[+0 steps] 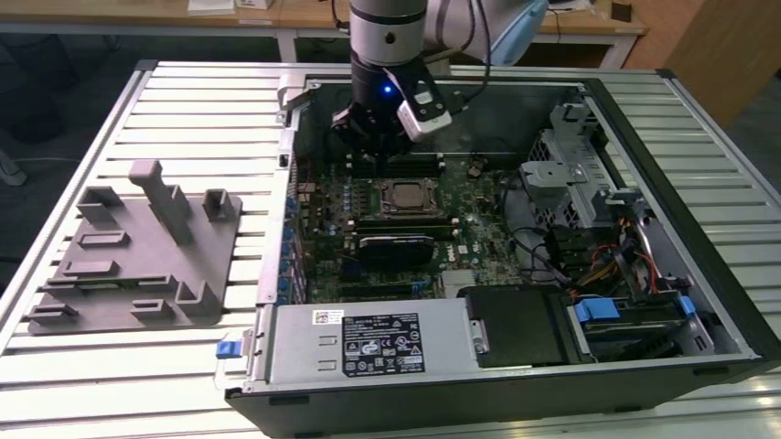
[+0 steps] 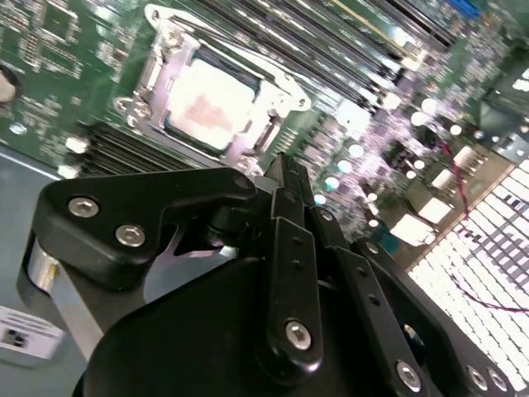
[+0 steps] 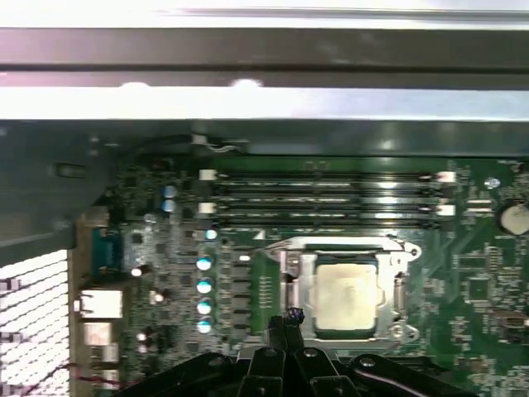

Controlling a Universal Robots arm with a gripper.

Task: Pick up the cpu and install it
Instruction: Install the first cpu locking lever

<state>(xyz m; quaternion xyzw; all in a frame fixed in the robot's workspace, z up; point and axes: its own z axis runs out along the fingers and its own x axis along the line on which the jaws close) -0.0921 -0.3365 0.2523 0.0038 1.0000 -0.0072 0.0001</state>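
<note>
We judge the task to be nearly through. The cpu (image 1: 403,197) lies flat in its socket on the motherboard (image 1: 327,229), inside the open computer case (image 1: 488,398) that rests on the slatted tabletop (image 1: 208,110). In both wrist views its pale metal top (image 2: 211,103) (image 3: 345,298) sits square within the silver socket frame (image 3: 395,285), which lies around it, not beside it. So the pick-up and the placing look done. We cannot tell whether the frame's latch is locked down, so the securing of the chip is the one part we cannot call finished. The grey fixture block (image 1: 134,265), at the exterior view's left on the tabletop, carries no chip that we can see.

The arm (image 1: 388,37) descends almost straight down from the far side of the scene, its wrist pointed into the case. The gripper (image 1: 376,154) hangs over the memory slots (image 1: 409,167), just beyond the far edge of the socket and apart from the cpu. In the first wrist view its tips (image 3: 289,318) stand close beside the socket's edge, and we cannot tell whether they touch the board. In the second wrist view the gripper (image 2: 281,165) shows its fingers drawn together. They appear closed, with nothing held between them.
</note>
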